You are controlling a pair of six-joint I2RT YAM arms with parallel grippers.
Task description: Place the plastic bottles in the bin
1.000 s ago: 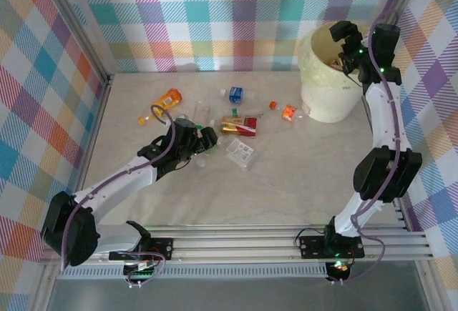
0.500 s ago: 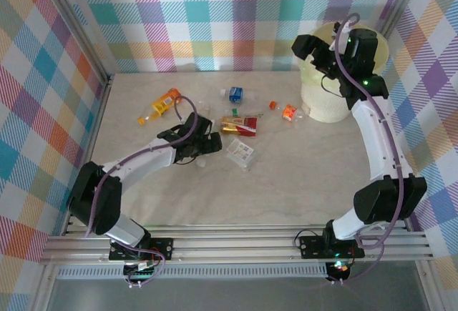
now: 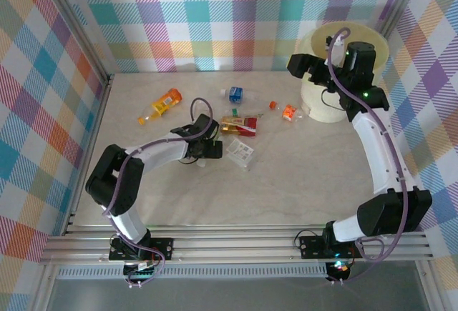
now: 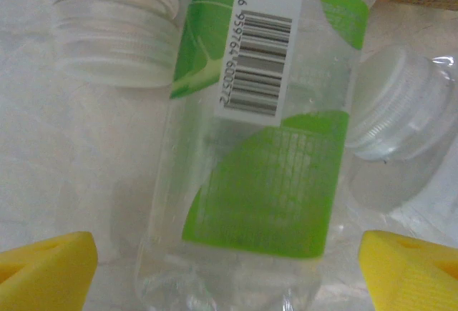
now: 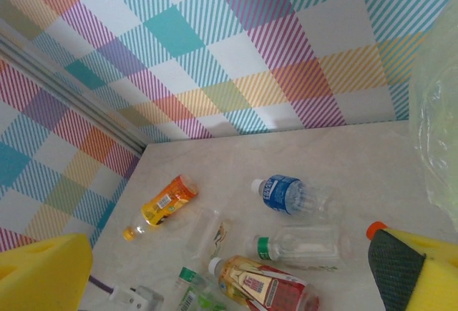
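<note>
Yellow fingertips (image 4: pixel 43 264) of my left gripper (image 4: pixel 227 267) stand wide apart, low over the table, gripping nothing. Between them lies a clear plastic bottle with a green label and a barcode (image 4: pixel 265 161). There is a small gap on each side, so the fingers are not touching it. Its bottom end is cut off at the edge of my wrist picture. A white ribbed bottle neck with a green label (image 4: pixel 118 39) sits just beside it on one side. A clear ribbed bottle neck (image 4: pixel 401 118) crowds in on the other side. A flat clear bottle with a white label (image 3: pixel 241 152) lies just beside this gripper too.

My right gripper (image 3: pixel 299 66) is let go as well, its fingers far apart with nothing between them. It hangs high up beside the top of the big round cream-yellow plastic bin (image 3: pixel 318 105). The bin stands at the far right of the pale stone-look table (image 3: pixel 286 189). My right arm crosses in front of the bin and hides part of its rim. I cannot tell what is inside.

More bottles lie on the table, apart from the bin:
- an orange bottle (image 5: pixel 161 204)
- a clear bottle with a blue label (image 5: pixel 286 195)
- a wide clear bottle with a small green label (image 5: pixel 300 247)
- a bottle with a red and gold label (image 5: pixel 265 286)

A thin clear bottle (image 5: pixel 207 232) among them is hard to make out. A small orange bottle (image 3: pixel 288 112) lies near the bin. Bright checked walls (image 3: pixel 215 18) stand around the table.
</note>
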